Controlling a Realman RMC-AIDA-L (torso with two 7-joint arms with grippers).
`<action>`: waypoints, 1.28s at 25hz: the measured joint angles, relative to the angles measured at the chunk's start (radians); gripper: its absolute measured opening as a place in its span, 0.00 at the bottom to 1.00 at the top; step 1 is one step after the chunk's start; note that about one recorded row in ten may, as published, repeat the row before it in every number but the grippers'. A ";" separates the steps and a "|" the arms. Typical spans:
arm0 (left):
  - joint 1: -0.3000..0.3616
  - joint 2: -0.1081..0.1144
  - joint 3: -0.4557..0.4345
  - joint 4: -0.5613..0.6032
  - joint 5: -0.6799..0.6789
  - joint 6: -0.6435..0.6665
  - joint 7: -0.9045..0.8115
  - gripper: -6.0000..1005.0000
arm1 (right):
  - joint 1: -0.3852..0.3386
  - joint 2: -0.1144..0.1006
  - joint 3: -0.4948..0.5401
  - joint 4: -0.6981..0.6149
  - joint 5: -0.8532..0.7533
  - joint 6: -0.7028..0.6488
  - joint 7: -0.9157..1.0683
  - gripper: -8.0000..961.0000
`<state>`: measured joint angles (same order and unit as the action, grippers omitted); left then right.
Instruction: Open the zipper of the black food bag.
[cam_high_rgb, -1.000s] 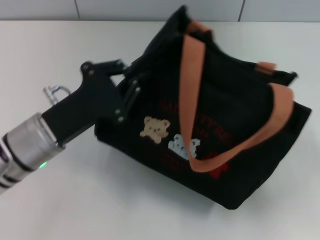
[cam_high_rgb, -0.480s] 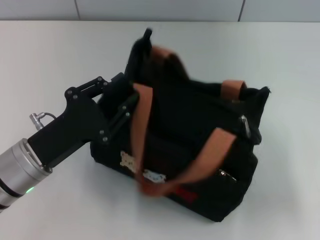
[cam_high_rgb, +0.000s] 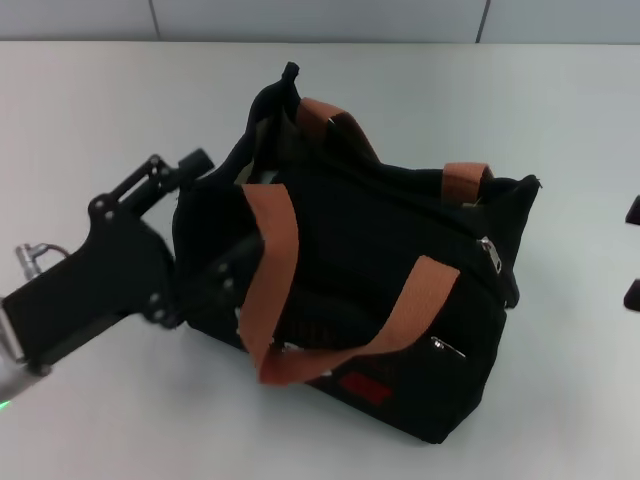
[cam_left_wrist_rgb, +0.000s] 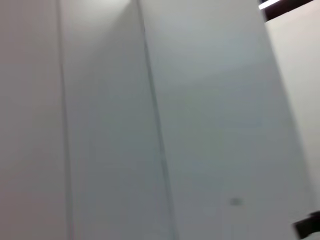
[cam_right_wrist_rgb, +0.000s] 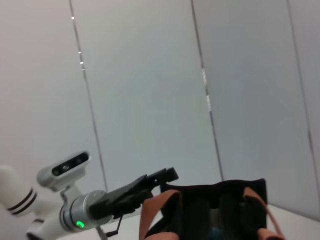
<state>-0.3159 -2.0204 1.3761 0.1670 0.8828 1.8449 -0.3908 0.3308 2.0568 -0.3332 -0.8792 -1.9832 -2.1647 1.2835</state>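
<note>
The black food bag (cam_high_rgb: 360, 270) stands upright mid-table, and its orange-brown handles (cam_high_rgb: 270, 260) flop over its front. Along its top runs the zipper (cam_high_rgb: 400, 200), whose silver pull tab (cam_high_rgb: 487, 250) sits at the right end. A smaller pocket pull (cam_high_rgb: 446, 347) and a red label (cam_high_rgb: 360, 388) show lower down. My left gripper (cam_high_rgb: 215, 215) is open at the bag's left end, one finger above the corner and one across the front face. Only two dark fingertips of my right gripper (cam_high_rgb: 634, 252) show at the right edge, set apart. The right wrist view shows the bag (cam_right_wrist_rgb: 215, 210) and the left gripper (cam_right_wrist_rgb: 150, 182).
The white table (cam_high_rgb: 120, 90) spreads all around the bag, with a grey wall behind it. Mostly pale wall panels fill the left wrist view.
The bag swung from tilted and raised to standing on the table. My left gripper drew back left and down and its fingers spread wider. Right fingertips appeared at the right edge.
</note>
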 joint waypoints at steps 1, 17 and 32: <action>0.011 0.010 -0.001 0.023 0.022 0.009 -0.027 0.69 | 0.001 0.000 -0.019 0.000 0.002 -0.008 -0.005 0.86; 0.097 0.057 -0.035 0.307 0.339 0.069 -0.362 0.82 | 0.036 0.023 -0.224 0.001 0.013 -0.017 -0.041 0.86; 0.076 0.020 -0.102 0.335 0.427 0.057 -0.373 0.82 | 0.034 0.025 -0.251 0.011 0.053 -0.016 -0.050 0.86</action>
<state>-0.2397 -2.0003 1.2739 0.5015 1.3096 1.9024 -0.7639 0.3645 2.0816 -0.5845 -0.8682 -1.9304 -2.1812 1.2330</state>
